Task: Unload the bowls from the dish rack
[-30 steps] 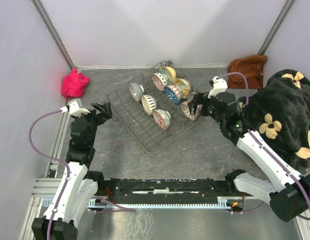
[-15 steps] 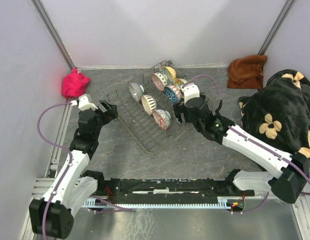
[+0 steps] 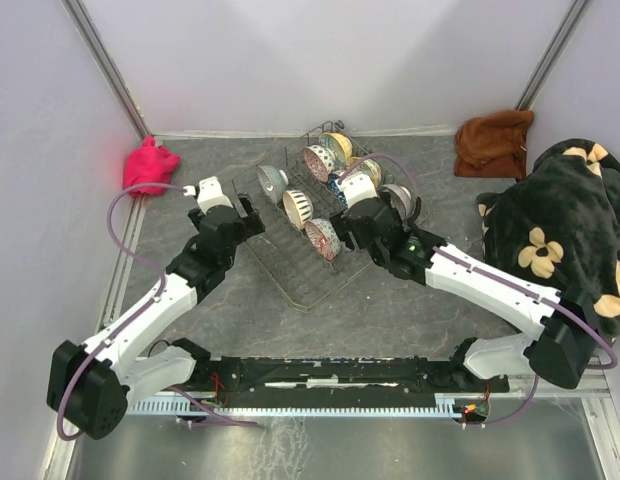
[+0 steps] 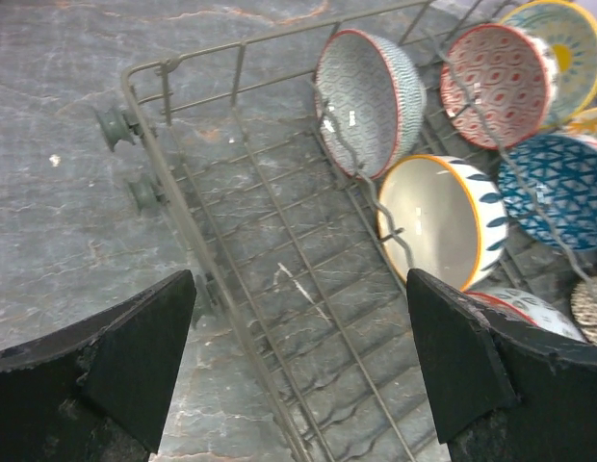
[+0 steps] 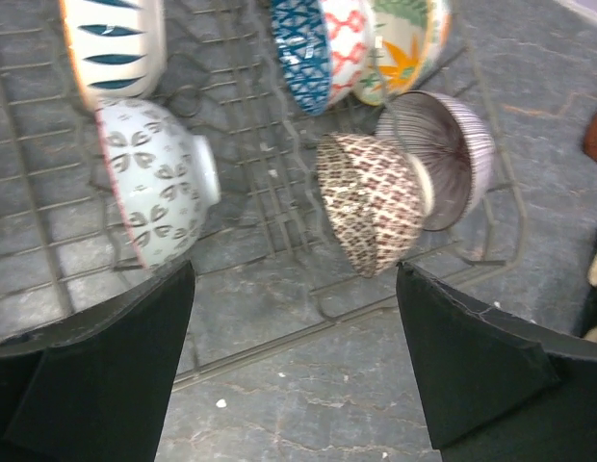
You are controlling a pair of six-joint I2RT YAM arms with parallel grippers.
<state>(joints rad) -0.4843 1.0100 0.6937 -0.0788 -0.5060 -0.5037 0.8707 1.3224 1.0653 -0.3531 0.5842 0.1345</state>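
Observation:
The dark wire dish rack [image 3: 290, 275] lies mid-table, with several bowls on edge in it. In the top view I see a grey bowl [image 3: 272, 182], a blue-striped bowl [image 3: 298, 208], a red-rimmed floral bowl [image 3: 323, 238], a red patterned bowl [image 3: 318, 162] and a yellow bowl [image 3: 338, 147]. My left gripper [image 3: 250, 214] is open and empty over the rack's left edge [image 4: 173, 207], short of the grey bowl [image 4: 371, 101] and the striped bowl [image 4: 438, 221]. My right gripper [image 3: 342, 228] is open and empty above the rack, facing a brown patterned bowl [image 5: 371, 197] and a floral bowl [image 5: 159, 178].
A pink cloth [image 3: 150, 167] lies at the back left. A brown cloth [image 3: 493, 142] lies at the back right. A black flowered blanket [image 3: 565, 220] fills the right side. Walls close in the table on three sides.
Both arms have swung inward. The left gripper went from left of the rack to over its left edge. The right gripper went a little way inward, still over the rack's right part.

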